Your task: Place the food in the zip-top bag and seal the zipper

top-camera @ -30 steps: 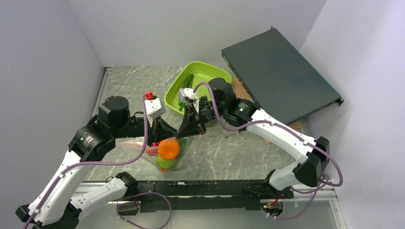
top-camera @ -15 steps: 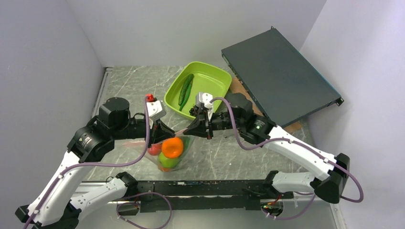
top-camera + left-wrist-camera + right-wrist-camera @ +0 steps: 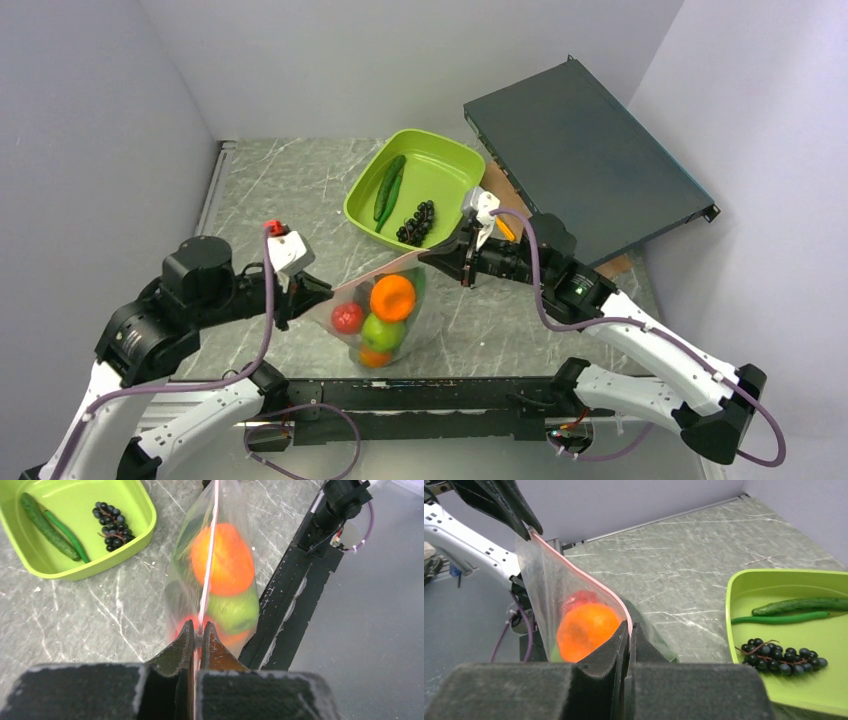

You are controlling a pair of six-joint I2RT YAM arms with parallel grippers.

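The clear zip-top bag [image 3: 400, 335] hangs between my two grippers, with its pink zipper [image 3: 385, 270] stretched taut. My left gripper [image 3: 318, 292] is shut on the zipper's left end, and my right gripper [image 3: 442, 258] is shut on its right end. Inside the bag are an orange [image 3: 392, 297], a green apple [image 3: 383, 330] and a red piece [image 3: 347, 317]. The left wrist view has the zipper [image 3: 210, 555] running away from the left gripper [image 3: 199, 630] over the orange [image 3: 227, 560]. From the right wrist, the right gripper [image 3: 630, 627] pinches the strip [image 3: 584, 575] beside the orange [image 3: 586, 630].
A lime-green tray [image 3: 455, 165] at the back holds a cucumber [image 3: 388, 186], a thin green pod and dark grapes [image 3: 417, 221]. A dark flat box [image 3: 585, 155] leans at the back right. A black rail [image 3: 420, 395] runs along the near table edge.
Both grippers have moved apart, the left one to the left and the right one to the right. This pulled the zipper strip out straight. The bag with its food shifted a little right.
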